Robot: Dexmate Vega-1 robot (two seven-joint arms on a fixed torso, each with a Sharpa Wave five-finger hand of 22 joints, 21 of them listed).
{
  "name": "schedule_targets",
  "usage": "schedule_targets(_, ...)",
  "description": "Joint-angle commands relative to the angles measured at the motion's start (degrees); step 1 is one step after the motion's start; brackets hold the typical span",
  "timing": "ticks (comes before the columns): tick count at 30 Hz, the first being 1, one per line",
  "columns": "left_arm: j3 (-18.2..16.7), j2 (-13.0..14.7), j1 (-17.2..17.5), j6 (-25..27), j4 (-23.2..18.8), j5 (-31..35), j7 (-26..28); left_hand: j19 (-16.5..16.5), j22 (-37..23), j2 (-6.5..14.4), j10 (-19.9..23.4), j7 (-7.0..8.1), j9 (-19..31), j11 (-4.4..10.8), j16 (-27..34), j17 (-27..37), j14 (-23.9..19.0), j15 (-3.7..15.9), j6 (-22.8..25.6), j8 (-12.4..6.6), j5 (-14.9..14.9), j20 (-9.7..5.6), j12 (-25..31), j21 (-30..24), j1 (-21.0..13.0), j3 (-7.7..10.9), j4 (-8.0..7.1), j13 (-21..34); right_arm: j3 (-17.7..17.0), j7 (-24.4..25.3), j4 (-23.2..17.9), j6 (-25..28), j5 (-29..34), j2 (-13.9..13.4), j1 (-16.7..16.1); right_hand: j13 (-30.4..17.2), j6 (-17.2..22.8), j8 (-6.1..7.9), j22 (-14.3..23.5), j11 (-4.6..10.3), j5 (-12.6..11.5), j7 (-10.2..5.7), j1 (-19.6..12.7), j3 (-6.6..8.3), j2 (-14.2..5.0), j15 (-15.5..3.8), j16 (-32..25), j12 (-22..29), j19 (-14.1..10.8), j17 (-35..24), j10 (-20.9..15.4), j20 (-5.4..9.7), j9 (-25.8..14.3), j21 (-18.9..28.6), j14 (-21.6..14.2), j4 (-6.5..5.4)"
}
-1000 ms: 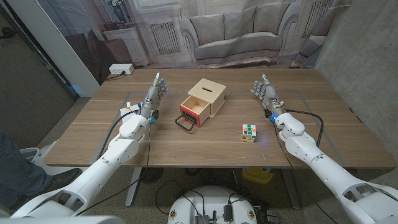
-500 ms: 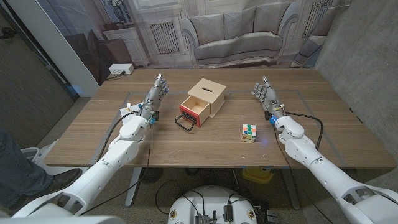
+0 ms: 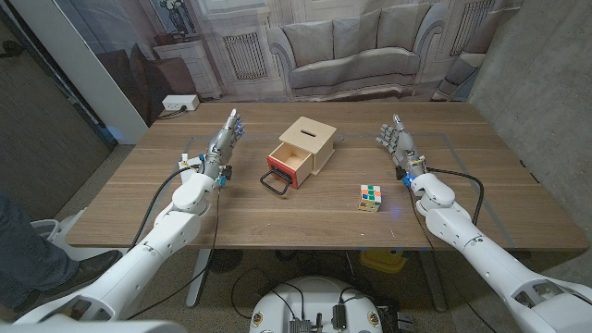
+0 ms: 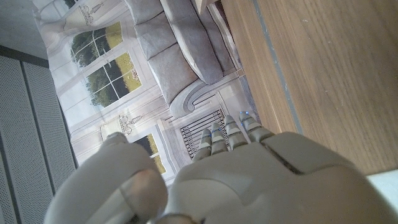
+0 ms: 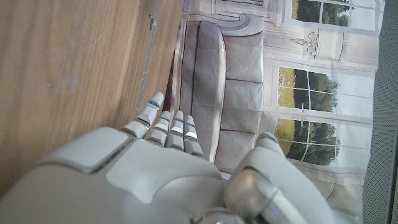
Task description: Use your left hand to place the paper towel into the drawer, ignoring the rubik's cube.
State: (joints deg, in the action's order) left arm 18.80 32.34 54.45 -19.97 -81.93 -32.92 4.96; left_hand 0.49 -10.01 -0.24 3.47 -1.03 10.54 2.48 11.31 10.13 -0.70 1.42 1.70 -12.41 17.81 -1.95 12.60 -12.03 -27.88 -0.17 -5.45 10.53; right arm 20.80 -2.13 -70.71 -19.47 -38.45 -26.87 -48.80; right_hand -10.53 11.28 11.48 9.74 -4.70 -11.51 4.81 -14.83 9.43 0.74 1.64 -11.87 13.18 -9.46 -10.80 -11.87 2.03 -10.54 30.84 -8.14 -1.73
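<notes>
So far nothing grasped: left robot hand (image 3: pixel 220 148) standing empty, fingers apart; paper towel partly visible beside the left wrist, needs grasping before drawer (image 3: pixel 288 164).

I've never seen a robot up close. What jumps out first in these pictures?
Two pale hands, the left hand and right hand, raised on either side of a small wooden box with its drawer pulled open, mid-table. A colourful Rubik's cube sits nearer the right arm.

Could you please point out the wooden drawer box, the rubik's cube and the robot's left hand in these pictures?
wooden drawer box (image 3: pixel 308 140): head view, on its top panel.
rubik's cube (image 3: pixel 370 197): head view, on its upper face.
left hand (image 3: pixel 223 145): head view, on the back of the hand.
</notes>
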Motion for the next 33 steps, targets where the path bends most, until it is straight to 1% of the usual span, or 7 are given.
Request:
schedule_targets(1, -1.1, 1.4, 2.1, -2.3, -1.5, 4.0, 3.6, 1.3, -0.1, 0.1, 1.2, -0.15, 0.3, 0.24, 0.5, 0.2, -1.3, 0.27, 1.3, -0.61, 0.4, -3.51, 0.4, -0.6, -1.2, 0.04, 0.40, 0.3, -0.2, 0.5, -0.5, 0.0, -0.2, 0.0, -0.4, -0.2, 0.7, 0.25, 0.2, -0.04, -0.3, -0.12, 0.1, 0.29, -0.31, -0.21, -0.1, 0.3, -0.7, -0.2, -0.4, 2.05, -0.3, 0.0, -0.7, 0.05)
schedule_targets(13, -2.5, 3.0, 3.7, -2.4, -3.0, 6.6, 6.2, 3.0, -0.2, 0.3, 3.0, 0.19, 0.3, 0.50, 0.6, 0.2, -3.1, 0.57, 3.1, -0.91, 0.5, -3.46, 0.7, -0.9, -2.2, 0.09, 0.92, 0.3, -0.3, 1.6, -1.1, 0.3, -0.1, 0.2, -1.0, -0.2, 0.9, 0.26, 0.2, -0.04, -0.3, -0.21, 0.1, 0.25, -0.39, -0.24, -0.1, 0.3, -0.9, -0.2, -0.4, 2.01, -0.3, -0.2, -0.8, 0.10)
schedule_targets(19, -3.1, 3.0, 4.2, -3.9, -2.6, 8.5, 8.1, 4.2, -0.2, 0.4, 4.5, 0.40, 0.3, 0.45, 0.7, 0.2, -4.4, 1.02, 4.4, -1.15, 0.6, -3.54, 1.0, -1.0, -2.8, 0.09, 1.25, 0.3, -0.4, 1.6, -0.7, 0.2, -0.4, 0.5, -1.0, -0.2, 0.9, 0.25, 0.2, -0.04, -0.3, -0.23, 0.1, 0.23, -0.42, -0.25, -0.1, 0.2, -1.0, -0.2, -0.4, 2.00, -0.3, -0.3, -0.9, 0.11)
schedule_targets(23, -3.5, 2.8, 4.4, -4.8, -2.3, 10.6, 9.9, 5.5, -0.2, 0.5, 5.4, 0.57, 0.4, 0.72, 0.9, 0.2, -5.5, 1.41, 5.6, -1.34, 0.8, -3.61, 1.0, -1.3, -3.4, 0.08, 1.55, 0.3, -0.4, 1.7, -0.7, 0.2, -0.3, 0.5, -1.0, -0.2, 1.0, 0.25, 0.2, -0.04, -0.3, -0.22, 0.1, 0.22, -0.43, -0.20, -0.1, 0.2, -1.0, -0.2, -0.4, 1.98, -0.3, -0.4, -1.0, 0.13)
schedule_targets(26, -3.7, 3.2, 4.6, -4.2, -2.6, 11.8, 11.0, 6.2, -0.2, 0.5, 6.1, 0.64, 0.4, 1.11, 1.0, 0.2, -6.4, 1.65, 6.3, -1.46, 0.9, -3.60, 1.1, -1.4, -3.8, 0.07, 1.73, 0.3, -0.4, 1.8, -0.5, 0.2, -0.4, 0.6, -0.9, -0.2, 1.0, 0.23, 0.2, -0.04, -0.3, -0.20, 0.1, 0.20, -0.45, -0.20, -0.1, 0.2, -1.1, -0.2, -0.4, 1.97, -0.3, -0.4, -1.1, 0.13)
schedule_targets(33, -4.1, 3.9, 5.1, -3.6, -2.7, 14.4, 13.1, 7.5, -0.2, 0.5, 7.3, 1.14, 0.4, 1.49, 1.1, 0.2, -7.8, 1.94, 7.3, -1.55, 1.2, -3.57, 1.3, -1.6, -4.4, 0.01, 2.05, 0.3, -0.4, 1.8, -0.3, 0.4, -0.5, 0.8, -0.9, -0.2, 1.0, 0.22, 0.3, -0.03, -0.3, -0.22, 0.1, 0.17, -0.50, -0.16, -0.1, 0.2, -1.2, -0.2, -0.4, 1.95, -0.3, -0.6, -1.0, 0.14)
